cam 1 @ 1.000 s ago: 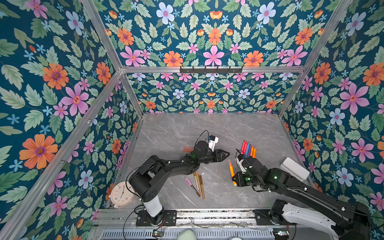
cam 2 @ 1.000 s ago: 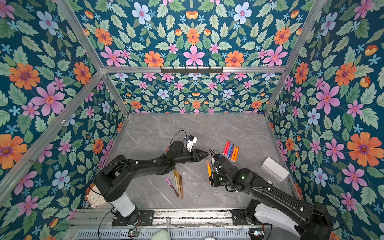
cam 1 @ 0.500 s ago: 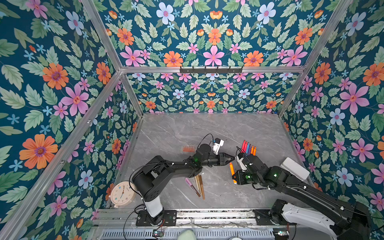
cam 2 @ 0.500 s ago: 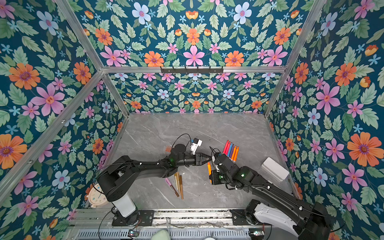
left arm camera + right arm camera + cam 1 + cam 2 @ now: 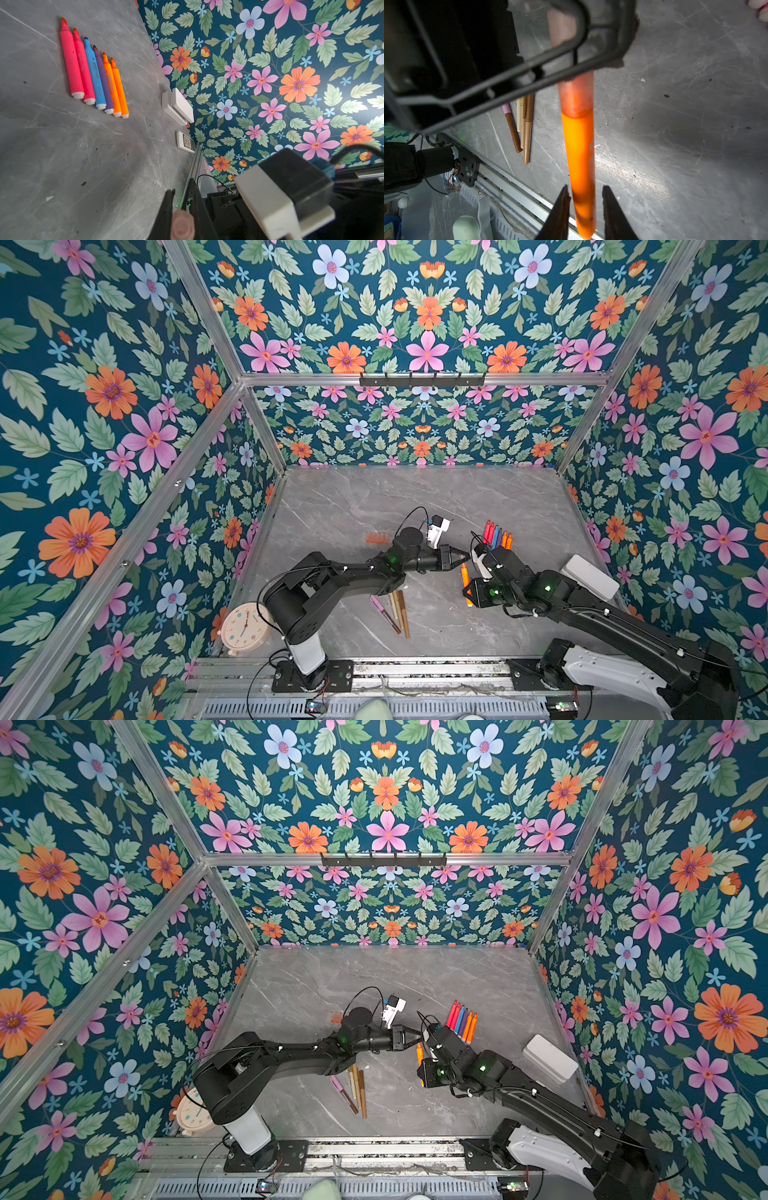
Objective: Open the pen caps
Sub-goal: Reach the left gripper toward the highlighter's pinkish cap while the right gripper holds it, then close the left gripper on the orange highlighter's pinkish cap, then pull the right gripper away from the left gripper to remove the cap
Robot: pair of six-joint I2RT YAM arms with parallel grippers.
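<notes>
An orange pen is held upright above the table, its dull orange cap at the far end in the right wrist view. My left gripper is shut on that cap, whose round end shows between the fingers. My right gripper stands slightly open around the barrel's lower end, with a gap on one side. Several uncapped pens lie in a row at the right. Several loose pen caps lie behind the left arm.
Three capped pens, pink, cream and brown, lie near the front edge. A round clock stands at the front left. A white box and a small remote lie by the right wall.
My left gripper has swung right to the pen's cap and closed on it. My right gripper's jaws have eased apart from the barrel.
</notes>
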